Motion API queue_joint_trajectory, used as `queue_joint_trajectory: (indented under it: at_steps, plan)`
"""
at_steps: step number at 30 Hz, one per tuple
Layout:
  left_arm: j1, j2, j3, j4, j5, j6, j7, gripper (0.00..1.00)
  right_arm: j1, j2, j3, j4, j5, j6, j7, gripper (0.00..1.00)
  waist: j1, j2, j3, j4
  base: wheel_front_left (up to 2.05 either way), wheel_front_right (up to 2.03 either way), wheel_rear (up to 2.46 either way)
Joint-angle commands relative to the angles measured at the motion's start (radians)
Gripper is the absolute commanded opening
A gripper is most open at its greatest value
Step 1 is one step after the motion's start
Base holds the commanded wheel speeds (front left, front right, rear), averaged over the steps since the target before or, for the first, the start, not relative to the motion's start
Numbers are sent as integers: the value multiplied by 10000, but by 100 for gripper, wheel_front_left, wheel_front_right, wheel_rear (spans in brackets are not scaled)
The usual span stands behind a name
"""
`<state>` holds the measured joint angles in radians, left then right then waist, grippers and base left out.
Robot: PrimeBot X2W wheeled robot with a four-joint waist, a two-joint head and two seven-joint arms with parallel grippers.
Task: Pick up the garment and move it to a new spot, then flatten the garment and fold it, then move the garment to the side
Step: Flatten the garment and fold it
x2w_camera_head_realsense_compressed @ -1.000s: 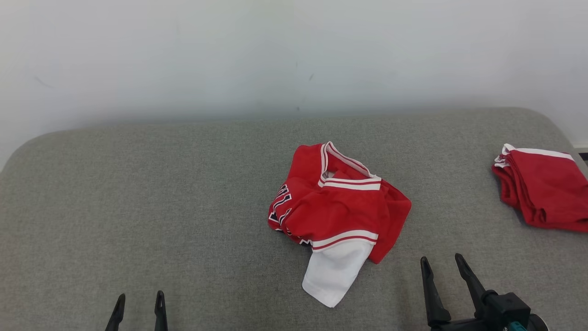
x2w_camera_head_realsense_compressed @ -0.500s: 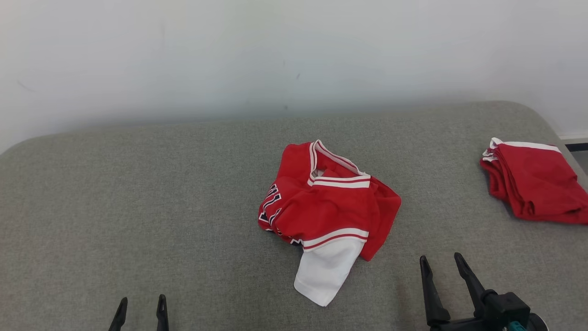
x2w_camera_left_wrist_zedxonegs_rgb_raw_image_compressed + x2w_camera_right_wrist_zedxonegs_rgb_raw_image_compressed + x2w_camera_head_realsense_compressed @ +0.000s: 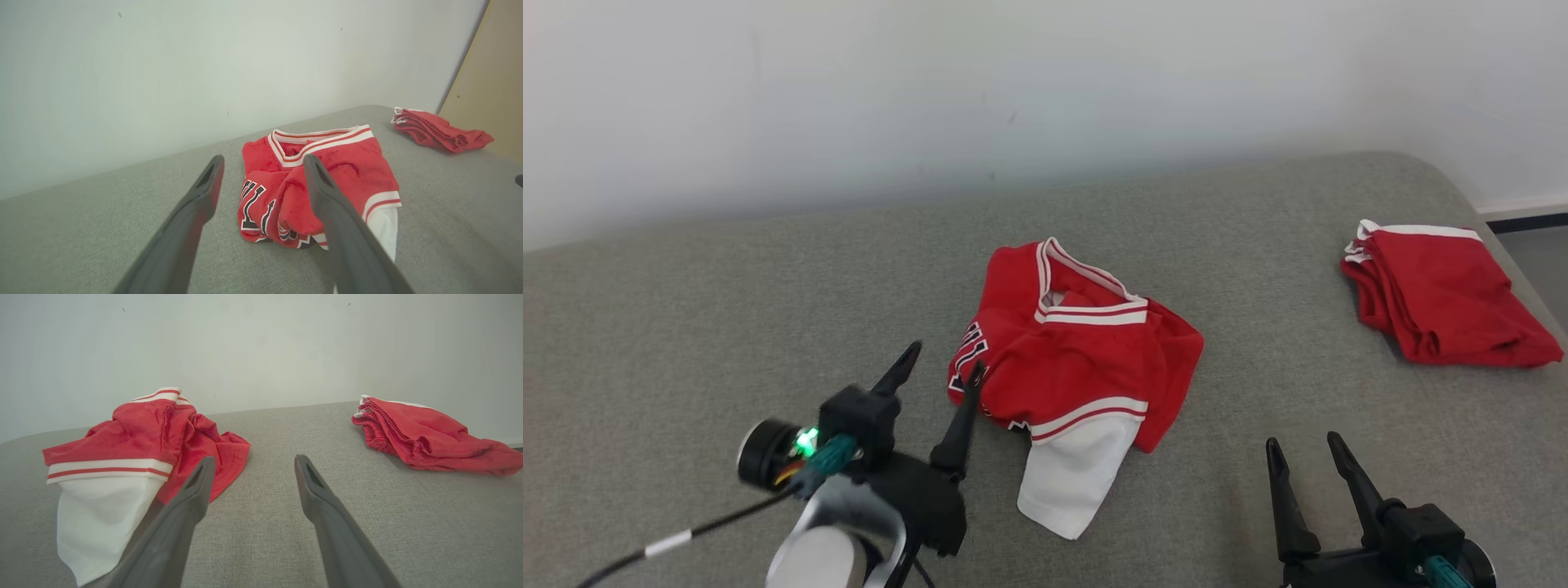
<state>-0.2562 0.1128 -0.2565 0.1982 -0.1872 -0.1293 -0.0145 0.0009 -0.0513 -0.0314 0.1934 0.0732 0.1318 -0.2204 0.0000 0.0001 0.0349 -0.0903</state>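
Observation:
A crumpled red garment with white and red trim, dark lettering and a white panel lies in the middle of the grey cushioned surface. The same garment fills the centre of the left wrist view and sits at the left in the right wrist view. My left gripper is open left of the garment's lettered edge, its right finger still above and short of the cloth. The left gripper holds nothing between its fingers. My right gripper stands open at the lower right, apart from the garment. The right gripper is empty too.
A second, folded red garment lies near the surface's right edge; that folded pile is to the right of my right fingers. A pale wall runs behind the surface. A tan panel stands at the far right.
My left arm has risen and reached forward toward the garment. The camera has turned, shifting the whole scene. The right gripper has stayed at the lower right.

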Motion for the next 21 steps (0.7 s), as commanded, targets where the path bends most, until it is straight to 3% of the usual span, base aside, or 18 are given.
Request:
queue_joint_trajectory:
  at_steps: [1, 12, 17, 21]
  plan:
    - [-508, 96, -385, -14, -264, -3, 327, 100, -69, 23, -5, -2, 59, -25, -45, 100, 0, -1, 123, -274, 0, 0, 0]
    - [-3180, -236, -2101, 1776, -1317, -8, 2807, 100, -336, 25, 115, 168, 249, -25, -182, 100, 0, -1, 546, -1734, 0, 0, 0]
    - [-4053, -353, -2450, 2858, -1495, 6, 3719, 100, -463, 26, 183, 277, 333, -25, -269, 100, 0, -1, 777, -2307, 0, 0, 0]
    - [-4662, -414, -2534, 3564, -1360, 281, 4128, 100, -592, 26, 317, 377, 446, -25, -345, 100, 0, -1, 936, -2684, 0, 0, 0]
